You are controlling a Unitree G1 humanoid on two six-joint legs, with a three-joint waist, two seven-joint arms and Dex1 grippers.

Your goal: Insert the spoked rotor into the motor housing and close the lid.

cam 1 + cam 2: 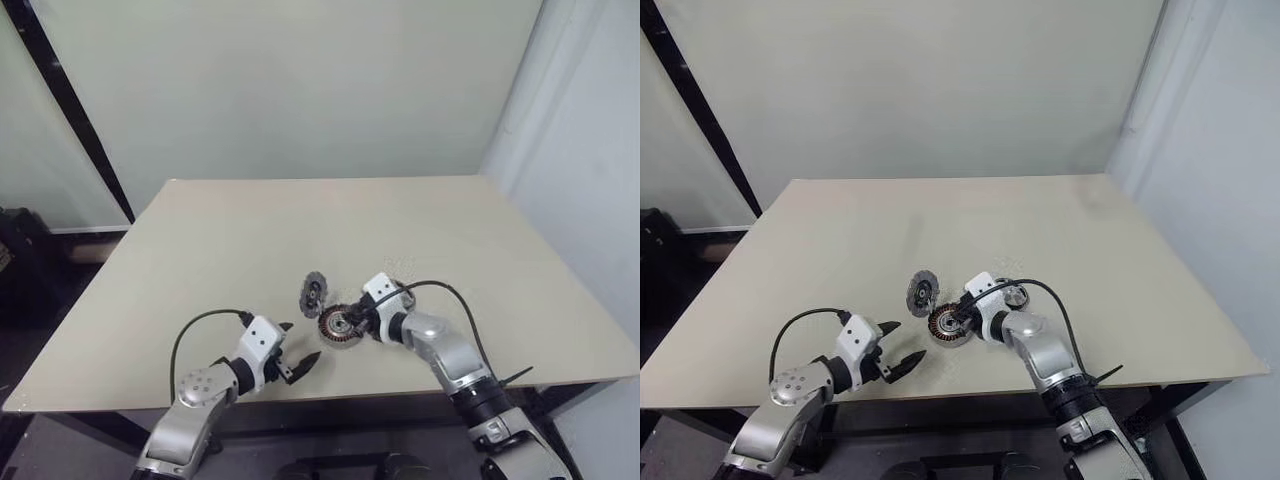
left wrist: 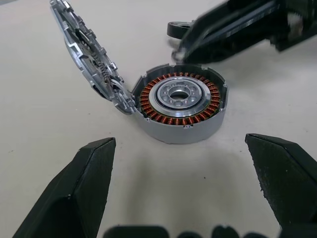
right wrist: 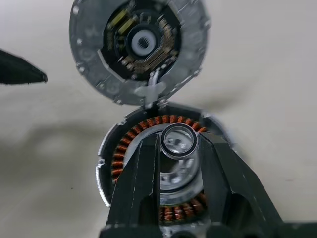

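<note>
Right now, right fingers (image 3: 181,163) grip a small ring (image 3: 179,141) — above motor housing (image 2: 181,106).

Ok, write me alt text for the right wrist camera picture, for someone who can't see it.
The right gripper pinches a small ring between its black jaws, over the round motor housing with its copper windings. Behind it the hinged lid stands open, its inner side facing the camera, on a pale table.

The lid (image 1: 314,293) stands upright behind the motor housing (image 1: 339,325), hinged.
</note>
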